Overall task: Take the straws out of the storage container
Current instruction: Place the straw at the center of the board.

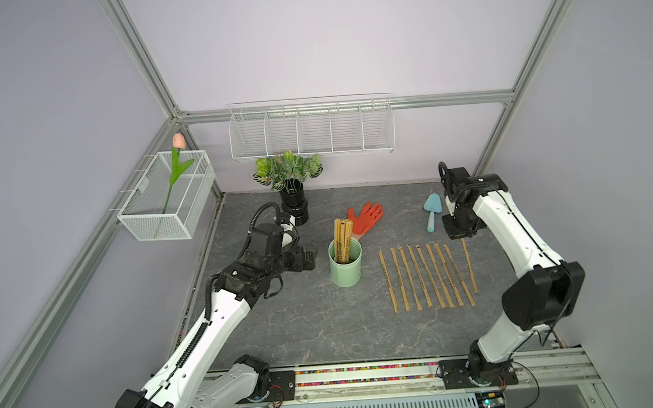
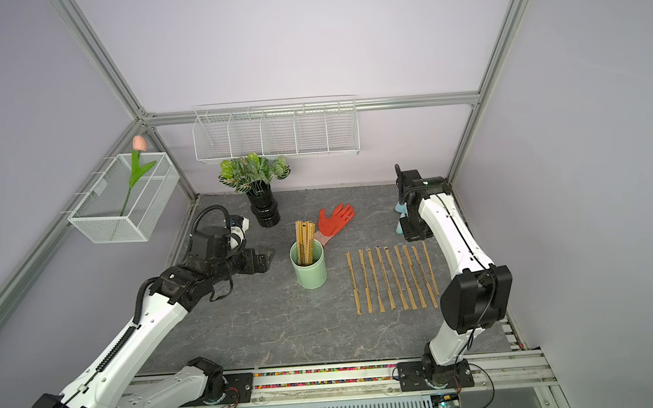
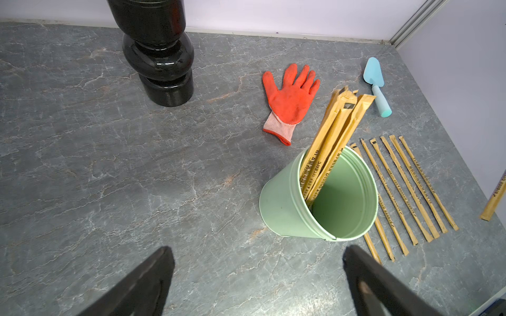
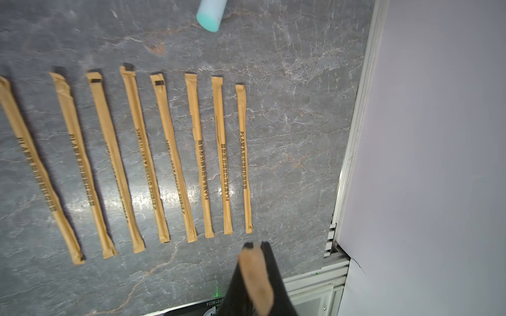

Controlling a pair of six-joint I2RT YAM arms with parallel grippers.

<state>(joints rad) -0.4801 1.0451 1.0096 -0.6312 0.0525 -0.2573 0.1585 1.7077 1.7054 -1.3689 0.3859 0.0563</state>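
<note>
The storage container point(image 1: 346, 273), a mint-green cup, stands upright mid-table with several straws point(image 1: 342, 236) leaning in it; both also show in the left wrist view, cup point(image 3: 284, 208) and straws point(image 3: 334, 131). Several more straws point(image 1: 388, 281) lie in a row on the table right of the cup, seen close in the right wrist view point(image 4: 200, 153). My left gripper point(image 1: 314, 256) is open and empty, just left of the cup point(image 3: 257, 254). My right gripper point(image 4: 256, 245) is shut on one straw point(image 1: 470, 266) at the row's right end.
A black vase with a leafy plant point(image 1: 294, 206) stands behind my left arm. A red glove point(image 1: 366, 216) lies behind the cup and a blue trowel point(image 1: 431, 211) by my right gripper. White wire baskets hang on the back wall point(image 1: 311, 132) and left frame point(image 1: 167, 198).
</note>
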